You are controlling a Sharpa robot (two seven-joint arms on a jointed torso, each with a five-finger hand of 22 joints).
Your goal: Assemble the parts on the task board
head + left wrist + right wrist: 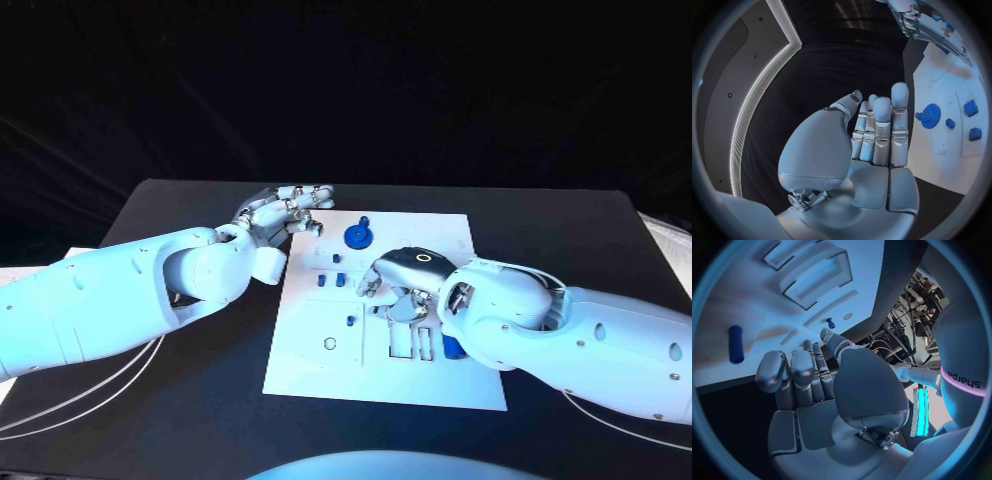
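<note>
The task board [433,385] sits mid-table with the blue gear [358,237] near its far edge, and the right hand [400,290] hovers over the board's middle, so my worry is it knocks the small blue pegs [340,281] loose. It holds nothing (fingers curled, palm empty). The left hand [281,212] is at the board's far-left corner, fingers straight, holding nothing.

The silver right hand [400,290] covers the middle of the white plastic task board [325,365], but its fingers hold nothing; a blue cylinder [451,347] hides half behind the white forearm
</note>
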